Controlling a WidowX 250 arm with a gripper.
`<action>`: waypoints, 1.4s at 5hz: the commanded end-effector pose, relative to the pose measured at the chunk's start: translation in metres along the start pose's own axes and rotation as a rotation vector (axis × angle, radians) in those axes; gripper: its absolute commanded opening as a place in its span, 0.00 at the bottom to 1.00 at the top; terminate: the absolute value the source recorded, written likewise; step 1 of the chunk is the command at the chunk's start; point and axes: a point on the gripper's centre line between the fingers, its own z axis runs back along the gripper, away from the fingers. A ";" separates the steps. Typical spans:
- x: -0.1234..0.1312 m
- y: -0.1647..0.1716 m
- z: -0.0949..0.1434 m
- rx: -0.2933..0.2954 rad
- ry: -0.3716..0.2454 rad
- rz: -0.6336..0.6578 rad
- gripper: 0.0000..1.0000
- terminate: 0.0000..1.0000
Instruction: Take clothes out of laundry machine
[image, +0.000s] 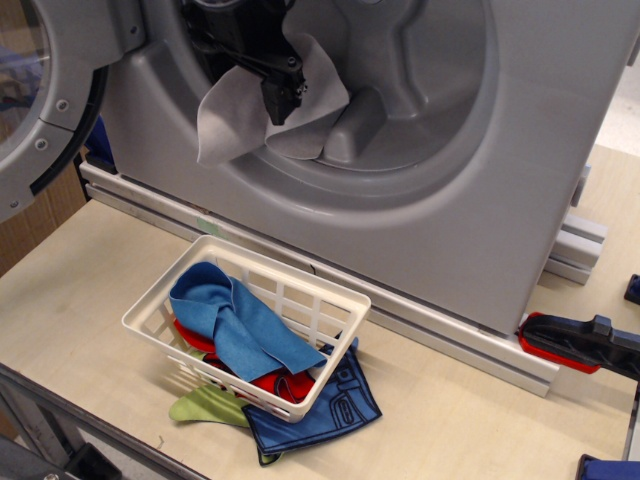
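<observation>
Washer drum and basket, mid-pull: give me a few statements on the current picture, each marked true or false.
1. The grey cloth hangs over the lip of the washer. True.
2. The tool is over the basket. False: it is at the drum mouth, against the cloth.
3. A blue cloth lies in the basket. True.
4. The washer door is closed. False: it stands open at left.
</observation>
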 end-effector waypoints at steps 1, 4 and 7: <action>0.012 0.001 -0.010 -0.009 0.012 0.001 0.00 0.00; -0.010 0.001 0.022 0.073 0.015 0.112 0.00 0.00; -0.072 -0.059 0.048 -0.015 0.091 0.239 0.00 0.00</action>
